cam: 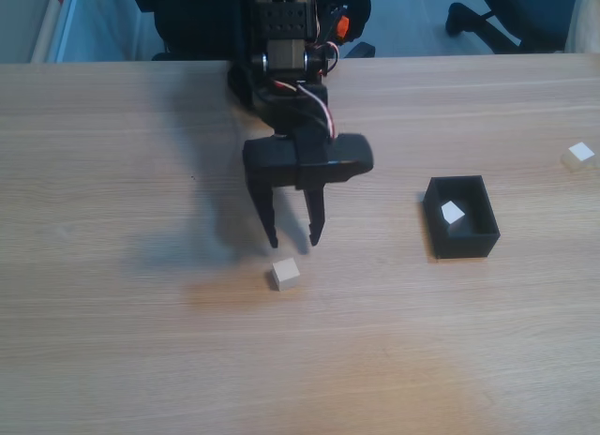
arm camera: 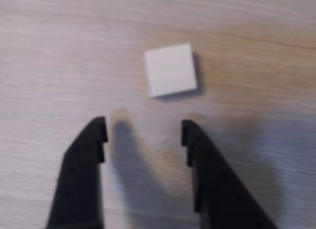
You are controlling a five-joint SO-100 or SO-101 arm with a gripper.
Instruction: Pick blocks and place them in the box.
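A small white cube (cam: 287,273) lies on the wooden table just in front of my black gripper (cam: 293,238), which hangs open above the table with nothing between its fingers. In the wrist view the same cube (arm camera: 170,69) sits a short way beyond the fingertips of the gripper (arm camera: 143,130), slightly to the right of the gap. The black open-topped box (cam: 461,217) stands to the right in the fixed view with one white cube (cam: 452,212) inside it. Another white cube (cam: 578,156) rests near the table's right edge.
The wooden table (cam: 112,341) stretches bare to the left and toward the front. Behind its far edge stand the arm's base (cam: 286,41) and an office chair's legs (cam: 487,22).
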